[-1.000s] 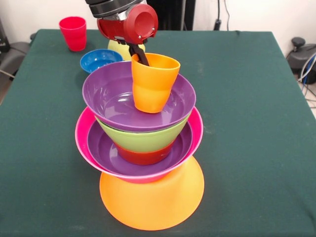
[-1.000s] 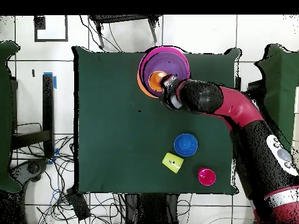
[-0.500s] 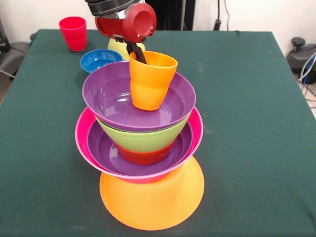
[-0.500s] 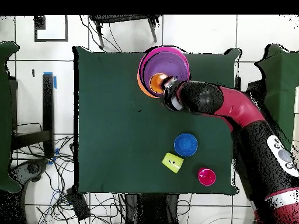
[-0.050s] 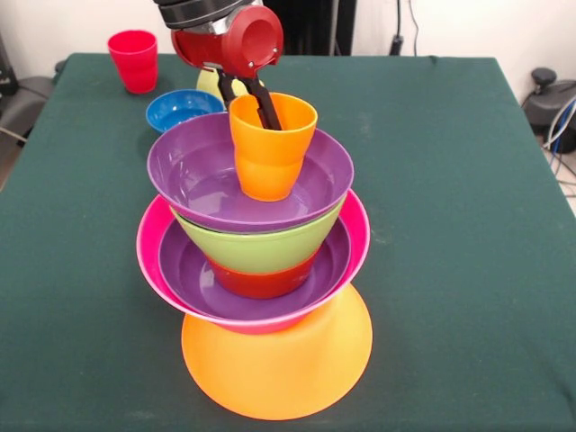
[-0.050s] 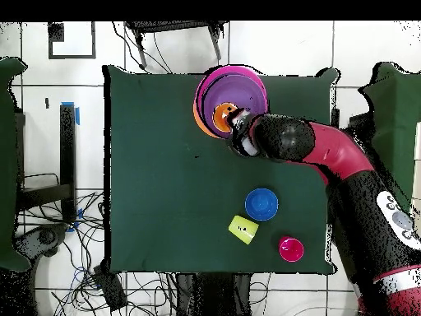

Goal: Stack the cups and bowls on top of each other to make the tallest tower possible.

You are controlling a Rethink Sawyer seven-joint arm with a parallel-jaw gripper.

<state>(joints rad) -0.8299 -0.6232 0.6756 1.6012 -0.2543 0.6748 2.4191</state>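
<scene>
- The orange cup now stands close to upright in the top purple bowl; a second ago it leaned clearly to one side, and it has also slid a little toward the bowl's middle.
- The gripper no longer pinches the cup's rim, one dark finger inside the mouth and one outside it, so the cup is released.
- The cup's base rests on the bowl's floor.
- The tower rises from the upturned large orange bowl near the tabletop's front edge: hot pink, purple, red-orange, lime green, then the top purple bowl.
- The top bowl sits a touch more level than before; the pile looks steady.
- My reading: the placing step is nearly done, and lifting clear is what remains for this cup.
- Well apart, toward the far left corner in the front view, wait the red cup, the blue bowl and the pale yellow cup, lying on its side in the overhead view.
</scene>
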